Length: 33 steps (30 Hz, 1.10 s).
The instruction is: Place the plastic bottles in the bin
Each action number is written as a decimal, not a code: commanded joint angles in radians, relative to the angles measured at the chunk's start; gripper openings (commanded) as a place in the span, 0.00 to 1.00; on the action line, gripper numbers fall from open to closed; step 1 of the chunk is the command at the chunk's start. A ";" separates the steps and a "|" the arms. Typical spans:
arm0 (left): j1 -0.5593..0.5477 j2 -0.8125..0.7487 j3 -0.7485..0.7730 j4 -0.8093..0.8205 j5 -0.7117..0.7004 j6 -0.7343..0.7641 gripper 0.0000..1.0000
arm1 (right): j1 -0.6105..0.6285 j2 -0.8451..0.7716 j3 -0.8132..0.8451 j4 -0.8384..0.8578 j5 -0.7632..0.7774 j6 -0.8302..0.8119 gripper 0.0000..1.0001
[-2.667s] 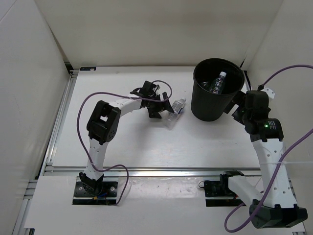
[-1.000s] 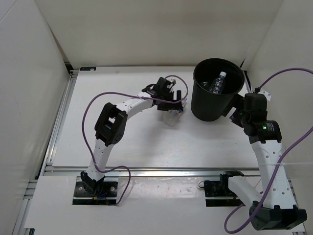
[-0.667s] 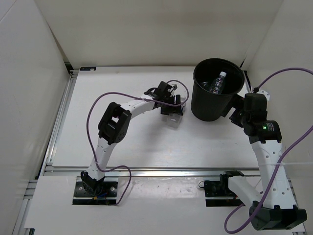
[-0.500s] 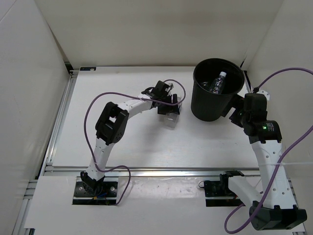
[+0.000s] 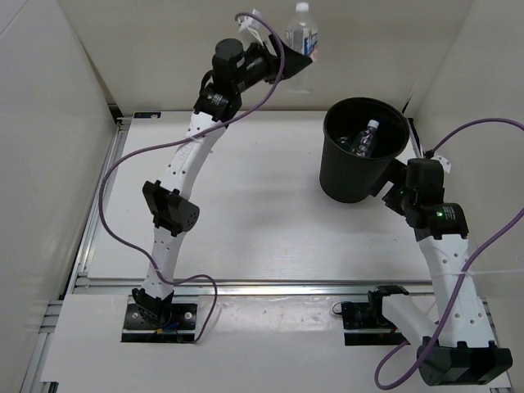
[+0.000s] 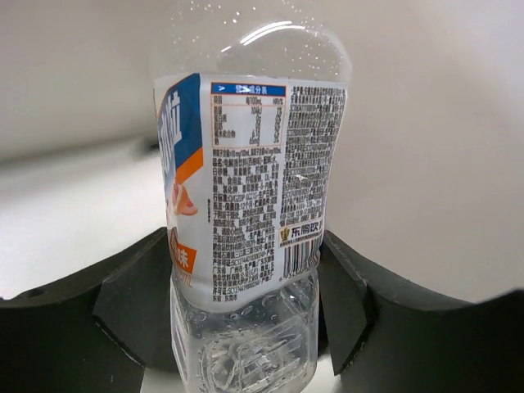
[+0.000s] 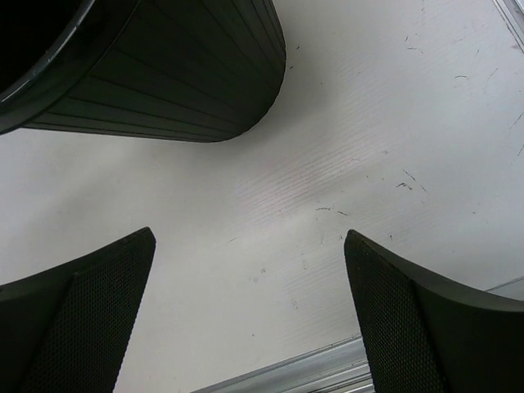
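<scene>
**Lift phase, top and wrist views.** The left hand [image 6: 246,311] is closed partway on a clear plastic bottle [image 5: 302,31] with a white cap and a white, blue and orange label. Its two black fingers [image 6: 131,303] press the bottle's lower body from either side, and the bottle stands upright in the grip. The arm is stretched upward, so the bottle hangs free of the white counter [image 5: 246,237]. It shows against the back wall, left of and beyond the tall round black plastic bin [image 5: 354,176], not yet over its mouth.

In the view from nearly three seconds ago, this bottle lies on the counter just left of the bin, with the hand beside it. In the views of the last second the hand settles over the bottle and closes. Now that spot no longer holds the bottle, which is aloft.

The pickup therefore appears complete; carrying the bottle over the rim and releasing it remain. At least one white-capped bottle [image 5: 368,136] lies inside the bin, as before. The right hand [image 7: 246,327] is spread wide and holds nothing. It hovers low beside the bin's wall, its place little changed.
</scene>
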 commanded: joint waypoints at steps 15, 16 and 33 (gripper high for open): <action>-0.182 0.115 -0.046 0.481 0.227 -0.378 0.73 | -0.016 -0.090 0.005 -0.023 0.017 0.021 1.00; -0.191 0.115 -0.056 0.481 0.228 -0.378 0.79 | -0.016 -0.099 0.005 -0.023 0.017 0.021 1.00; 0.054 -0.458 -0.653 0.183 0.194 -0.018 1.00 | -0.016 0.056 0.160 -0.090 0.065 0.030 1.00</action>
